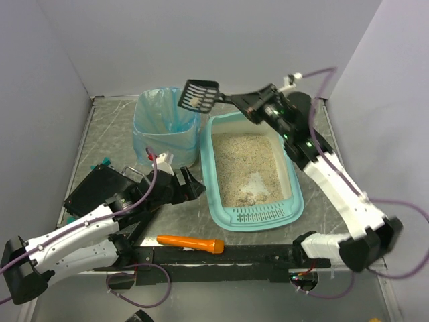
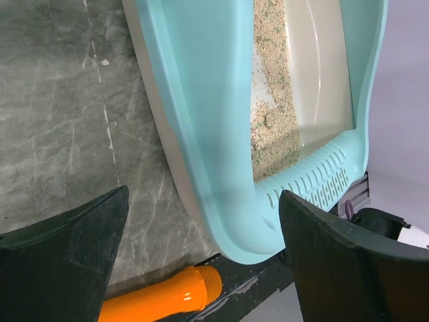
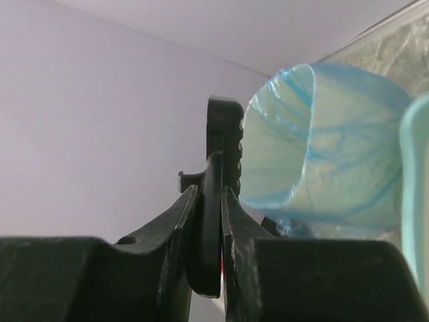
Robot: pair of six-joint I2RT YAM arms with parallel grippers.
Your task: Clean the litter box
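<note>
The light teal litter box [image 1: 219, 194] lies mid-table with beige litter [image 1: 251, 168] in it, its slotted lip toward the arms. My right gripper [image 1: 249, 102] is shut on the handle of a black slotted scoop [image 1: 199, 95]. The scoop hangs over the far right rim of the blue-bagged bin [image 1: 161, 124] with some beige litter on it. In the right wrist view the scoop handle [image 3: 213, 221] is pinched between the fingers of the right gripper [image 3: 209, 201]. My left gripper [image 1: 191, 184] stands open beside the box's left wall. In the left wrist view the left gripper [image 2: 204, 251] has nothing between its fingers, facing the box's [image 2: 201, 121] near corner.
An orange cylindrical handle [image 1: 191, 243] lies on the black rail at the near edge, also seen as the orange handle [image 2: 161, 298] in the left wrist view. A flat black case [image 1: 94, 188] sits left, under the left arm. Grey walls enclose the table.
</note>
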